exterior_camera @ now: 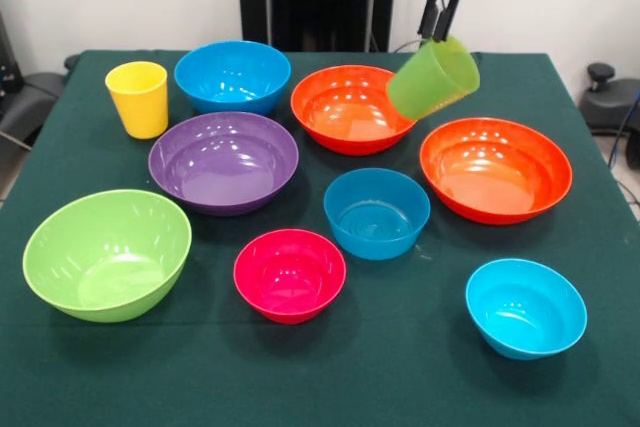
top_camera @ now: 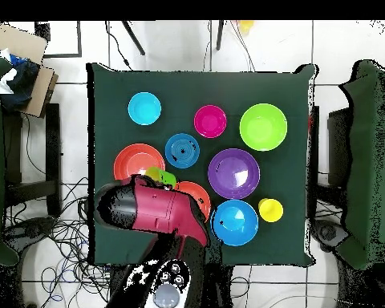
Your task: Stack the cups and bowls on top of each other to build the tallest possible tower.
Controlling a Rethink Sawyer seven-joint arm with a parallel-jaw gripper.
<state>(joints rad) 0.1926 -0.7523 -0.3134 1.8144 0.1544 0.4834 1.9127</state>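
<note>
The light green cup (exterior_camera: 433,78) is held tilted in the air by the gripper (exterior_camera: 440,29), whose fingers are closed on its rim. It is seen between the two orange bowls (exterior_camera: 352,107) (exterior_camera: 495,168), above the table (exterior_camera: 400,367).

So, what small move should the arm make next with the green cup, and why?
Probably lower the light green cup a little and level it over the orange bowl. The gripper holds the cup tilted, in the air, between the two orange bowls, and every bowl sits apart on the table, so no tower exists yet. The cup needs a base first.
</note>
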